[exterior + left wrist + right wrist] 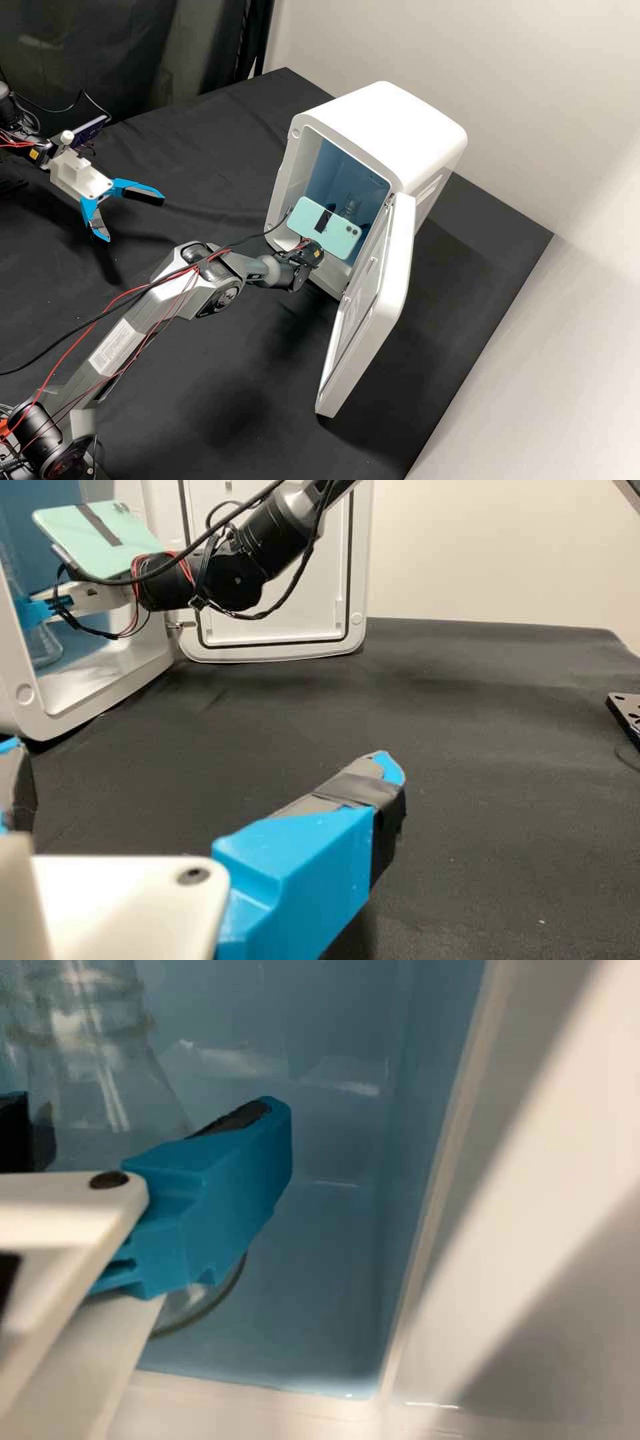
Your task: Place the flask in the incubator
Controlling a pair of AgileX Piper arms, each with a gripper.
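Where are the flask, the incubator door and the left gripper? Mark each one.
flask [120, 1070]: right wrist view, glass body.
incubator door [387, 280]: high view, white outer edge.
left gripper [133, 217]: high view, midway between fingertips.

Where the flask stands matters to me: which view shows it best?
The right wrist view: the flask is close up, its glass body and base plain inside the blue incubator. The high view gives a small glimpse behind the arm's phone; the left wrist view a faint sliver.
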